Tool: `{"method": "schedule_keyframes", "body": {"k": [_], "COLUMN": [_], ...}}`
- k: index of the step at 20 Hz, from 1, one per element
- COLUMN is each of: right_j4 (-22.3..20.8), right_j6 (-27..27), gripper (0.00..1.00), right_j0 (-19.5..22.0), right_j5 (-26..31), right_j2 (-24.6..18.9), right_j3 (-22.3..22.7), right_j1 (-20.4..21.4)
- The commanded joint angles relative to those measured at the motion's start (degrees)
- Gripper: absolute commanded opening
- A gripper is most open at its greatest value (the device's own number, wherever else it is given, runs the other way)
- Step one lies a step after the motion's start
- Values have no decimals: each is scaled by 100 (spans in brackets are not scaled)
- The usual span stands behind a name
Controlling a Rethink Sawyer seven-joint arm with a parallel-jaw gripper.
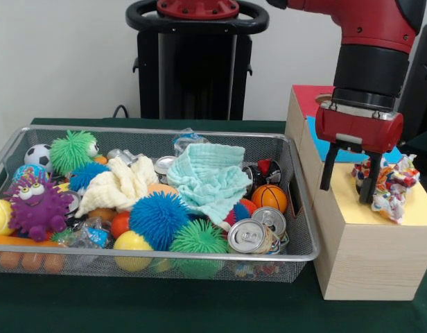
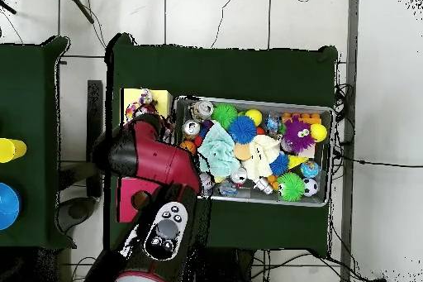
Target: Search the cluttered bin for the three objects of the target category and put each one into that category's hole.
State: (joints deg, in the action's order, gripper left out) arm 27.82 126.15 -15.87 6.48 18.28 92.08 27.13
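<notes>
The wire-mesh bin (image 1: 199, 255) fills the left and middle of the front view and is piled with clutter; it also shows in the overhead view (image 2: 264, 102). My gripper (image 1: 347, 194) is open and hangs over the yellow-topped box (image 1: 366, 260). One knotted fabric bundle (image 1: 394, 184), white with red, blue and yellow patches, lies on the yellow top, against my left finger and mostly to its left. It also shows in the overhead view (image 2: 142, 107). The hole is hidden. No other bundle shows among the clutter. The arm (image 2: 153, 159) hides the gripper from above.
The blue-topped box (image 1: 349, 155) and the red-topped box (image 1: 307, 97) stand behind the yellow one. In the bin lie a mint cloth (image 1: 213, 173), a pale yellow cloth (image 1: 120, 184), spiky balls (image 1: 158, 218), cans (image 1: 248, 236) and a purple toy (image 1: 37, 205).
</notes>
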Motion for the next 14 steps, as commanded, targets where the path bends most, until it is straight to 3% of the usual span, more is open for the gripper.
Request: {"method": "schedule_keyframes", "body": {"k": [1, 8, 14], "right_j4": [-347, -391, -450], "right_j6": [416, 563, 633], "gripper": [100, 100, 100], "right_j0": [-40, -98, -145], "right_j5": [971, 1448, 1393], "right_j2": [138, 351, 455], "right_j3": [-74, -192, -232], "right_j1": [-101, 132, 124]}}
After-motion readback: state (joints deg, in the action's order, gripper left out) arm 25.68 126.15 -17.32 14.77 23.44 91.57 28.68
